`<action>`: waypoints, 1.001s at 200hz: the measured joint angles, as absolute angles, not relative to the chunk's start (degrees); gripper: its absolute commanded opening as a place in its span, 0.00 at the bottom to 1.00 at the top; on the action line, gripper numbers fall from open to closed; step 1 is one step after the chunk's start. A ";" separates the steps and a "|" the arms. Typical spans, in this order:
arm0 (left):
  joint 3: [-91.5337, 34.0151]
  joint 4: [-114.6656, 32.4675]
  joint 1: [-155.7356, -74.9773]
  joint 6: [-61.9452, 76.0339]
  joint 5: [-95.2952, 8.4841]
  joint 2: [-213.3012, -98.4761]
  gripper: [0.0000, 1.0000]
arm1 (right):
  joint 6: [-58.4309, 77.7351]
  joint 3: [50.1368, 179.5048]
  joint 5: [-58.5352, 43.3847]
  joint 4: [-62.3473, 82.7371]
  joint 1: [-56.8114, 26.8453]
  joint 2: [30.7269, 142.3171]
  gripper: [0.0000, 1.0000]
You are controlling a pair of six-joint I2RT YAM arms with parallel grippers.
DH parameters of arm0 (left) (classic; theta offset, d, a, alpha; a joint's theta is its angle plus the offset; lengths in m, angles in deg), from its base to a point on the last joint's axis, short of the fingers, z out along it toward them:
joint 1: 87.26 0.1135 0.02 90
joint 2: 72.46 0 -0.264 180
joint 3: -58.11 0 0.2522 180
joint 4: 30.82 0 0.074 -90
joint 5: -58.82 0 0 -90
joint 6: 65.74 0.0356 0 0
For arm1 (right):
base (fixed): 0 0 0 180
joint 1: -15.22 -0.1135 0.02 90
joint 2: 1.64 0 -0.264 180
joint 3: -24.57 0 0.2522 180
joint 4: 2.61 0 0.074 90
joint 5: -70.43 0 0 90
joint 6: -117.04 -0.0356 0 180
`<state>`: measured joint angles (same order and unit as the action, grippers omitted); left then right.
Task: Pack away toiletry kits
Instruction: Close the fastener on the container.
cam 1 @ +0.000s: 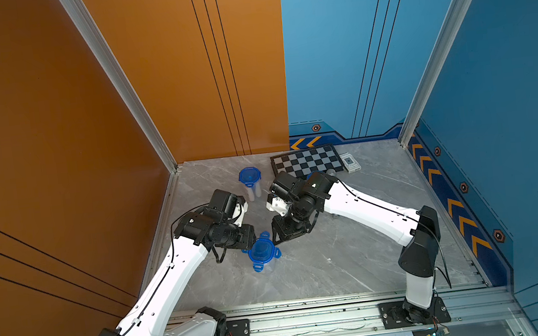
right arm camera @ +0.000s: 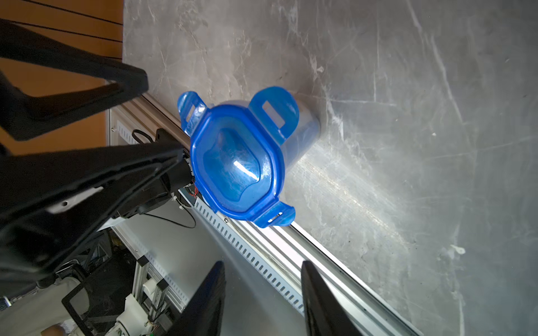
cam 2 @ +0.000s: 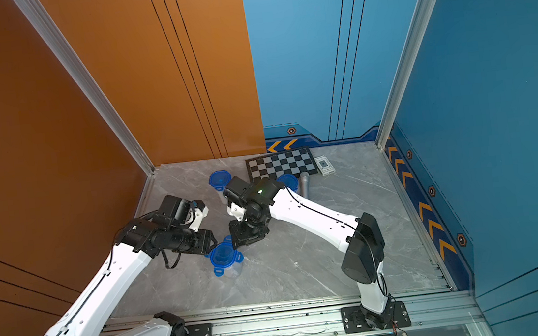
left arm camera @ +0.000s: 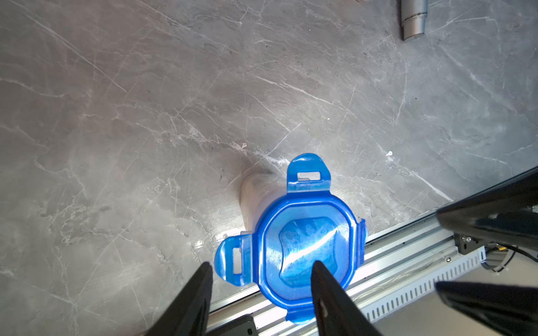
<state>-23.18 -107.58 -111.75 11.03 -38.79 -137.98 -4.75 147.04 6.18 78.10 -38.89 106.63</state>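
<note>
Low in the middle of both top views, I see a lidded cup upright on the table, between the left tool and the right tool. Left wrist view: my left tool is part open, its jaws either side of one tab, not gripping. Right wrist view: my right tool is part open and empty, and the cup stands clear of it at centre frame.
</note>
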 measured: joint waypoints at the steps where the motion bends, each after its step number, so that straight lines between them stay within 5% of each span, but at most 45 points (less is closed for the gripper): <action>1: -23.20 -107.61 -111.79 11.03 -38.77 -138.00 0.55 | -4.97 147.04 6.18 78.19 -39.00 106.71 0.44; 200: -21.80 -109.81 -113.15 11.36 -38.71 -142.43 0.51 | -19.64 147.82 2.67 74.74 -43.78 111.89 0.37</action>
<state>-21.80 -109.81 -113.15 11.36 -38.71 -142.43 -19.64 147.82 2.67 74.74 -43.78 111.89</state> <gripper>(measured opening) 0.506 0.370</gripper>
